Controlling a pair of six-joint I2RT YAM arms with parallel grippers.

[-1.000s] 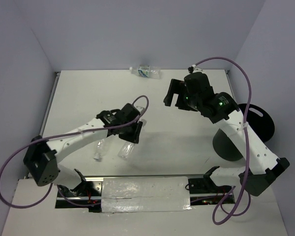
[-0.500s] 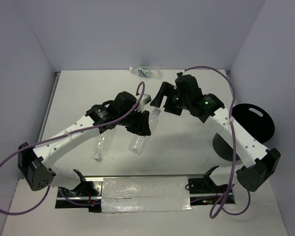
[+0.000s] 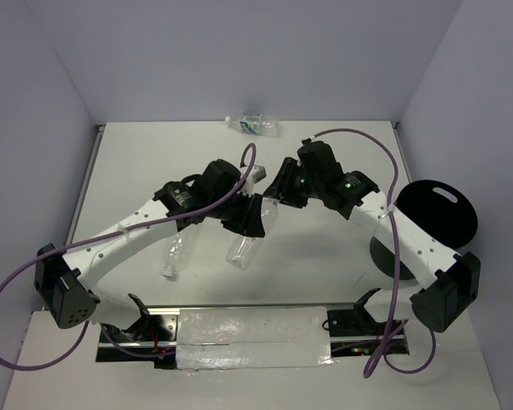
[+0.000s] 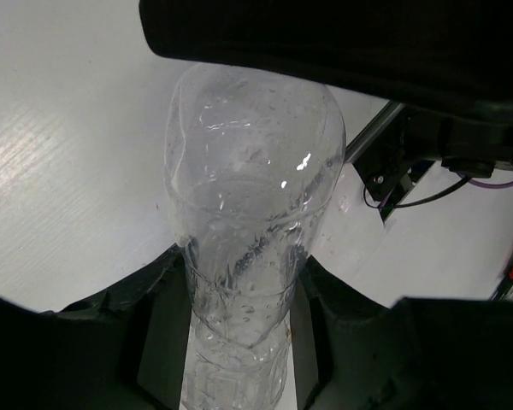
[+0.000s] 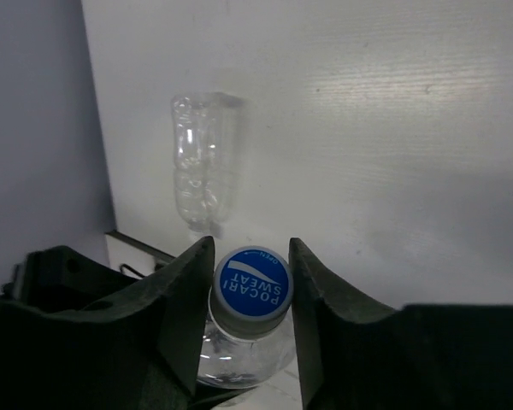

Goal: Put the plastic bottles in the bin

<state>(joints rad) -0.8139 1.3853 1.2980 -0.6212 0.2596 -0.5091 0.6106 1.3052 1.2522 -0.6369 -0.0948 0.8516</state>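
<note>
A clear crinkled plastic bottle [image 3: 242, 245] hangs in the air over the middle of the table. My left gripper [image 3: 250, 219] is shut on its body [image 4: 248, 196]. My right gripper [image 3: 274, 200] has come in from the right, and its fingers [image 5: 188, 282] press both sides of the bottle's blue-topped cap [image 5: 253, 289]. A second clear bottle [image 3: 173, 258] lies on the table near the front left and also appears in the right wrist view [image 5: 203, 162]. A labelled bottle [image 3: 255, 125] lies at the far edge. The black bin [image 3: 386, 256] stands at the right, partly hidden by my right arm.
The bin's round black mouth [image 3: 442, 213], with a handle slot near the rim, is open. Purple cables loop above both arms. A taped metal rail [image 3: 252, 333] runs along the near edge between the arm bases.
My left arm lifted the bottle up and toward the centre. My right gripper swung left to meet it and closed from wide open onto the cap.
</note>
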